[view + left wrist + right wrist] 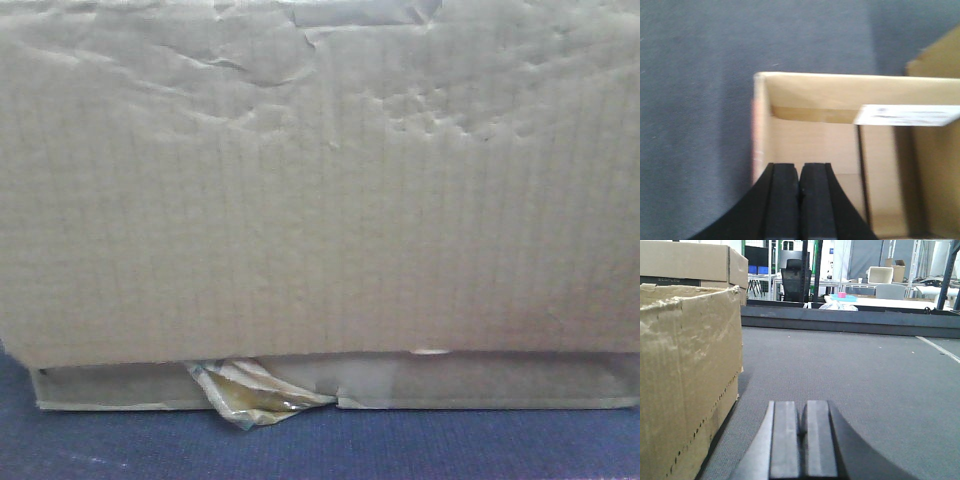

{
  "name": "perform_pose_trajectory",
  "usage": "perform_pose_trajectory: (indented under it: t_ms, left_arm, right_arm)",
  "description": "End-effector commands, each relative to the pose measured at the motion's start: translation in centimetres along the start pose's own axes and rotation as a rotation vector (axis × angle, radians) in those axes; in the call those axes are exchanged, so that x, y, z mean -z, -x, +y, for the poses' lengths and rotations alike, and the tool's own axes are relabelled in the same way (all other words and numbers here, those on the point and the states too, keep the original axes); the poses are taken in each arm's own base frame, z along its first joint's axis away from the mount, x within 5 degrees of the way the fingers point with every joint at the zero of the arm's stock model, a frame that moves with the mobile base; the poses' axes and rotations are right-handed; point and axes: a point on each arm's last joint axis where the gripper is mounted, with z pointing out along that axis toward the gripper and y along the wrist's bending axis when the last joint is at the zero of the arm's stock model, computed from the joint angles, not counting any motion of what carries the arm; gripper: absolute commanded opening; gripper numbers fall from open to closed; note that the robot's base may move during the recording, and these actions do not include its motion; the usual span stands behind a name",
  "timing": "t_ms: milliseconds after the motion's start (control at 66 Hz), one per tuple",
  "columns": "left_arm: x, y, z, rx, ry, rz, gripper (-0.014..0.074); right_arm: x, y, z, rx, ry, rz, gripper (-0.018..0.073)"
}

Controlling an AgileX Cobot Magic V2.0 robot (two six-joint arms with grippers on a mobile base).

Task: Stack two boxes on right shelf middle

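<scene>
A tan cardboard box (320,200) fills the front view, its face creased, with a shiny yellowish tape scrap (250,395) hanging at its lower edge. Seen from the left wrist, my left gripper (800,172) is shut and empty, hovering over the open inside of a box (815,135) that carries a white label (905,115). My right gripper (803,412) is shut and empty, low over the carpet, just right of a box wall (685,370). A second box (690,262) shows behind that one. The shelf is out of view.
Blue-grey carpet (865,385) covers the floor around the boxes. A low dark ledge (850,320) crosses the far side in the right wrist view. Beyond it stand a black chair (792,270), tables and metal frames.
</scene>
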Motion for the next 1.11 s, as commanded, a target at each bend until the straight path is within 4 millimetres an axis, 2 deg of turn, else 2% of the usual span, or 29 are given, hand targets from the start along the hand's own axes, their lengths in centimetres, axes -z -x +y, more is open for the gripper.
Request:
perform_pose_trajectory:
  t_ms: [0, 91, 197, 561, 773, 1091]
  left_arm:
    - [-0.3, 0.5, 0.3, -0.003, 0.005, -0.026, 0.0060]
    - [-0.9, 0.7, 0.7, -0.007, 0.023, -0.025, 0.0248]
    - [-1.7, 0.7, 1.3, -0.026, 0.059, 0.003, 0.0353]
    - [-6.3, 0.5, 1.9, -0.057, 0.066, 0.147, 0.0340]
    - [-6.5, 0.2, 1.9, -0.052, 0.051, 0.181, 0.0296]
    - [-7.1, -0.2, 2.0, -0.042, 0.046, 0.235, 0.0296]
  right_arm:
    - [0.0, 0.2, 0.0, 0.010, -0.004, -0.021, -0.0160]
    - [0.0, 0.2, 0.0, 0.010, -0.004, -0.021, -0.0160]
    - [0.0, 0.2, 0.0, 0.010, -0.004, -0.021, -0.0160]
    - [0.0, 0.2, 0.0, 0.010, -0.004, -0.021, -0.0160]
    - [0.0, 0.2, 0.0, 0.010, -0.004, -0.021, -0.0160]
    - [0.0, 0.2, 0.0, 0.010, -0.004, -0.021, -0.0160]
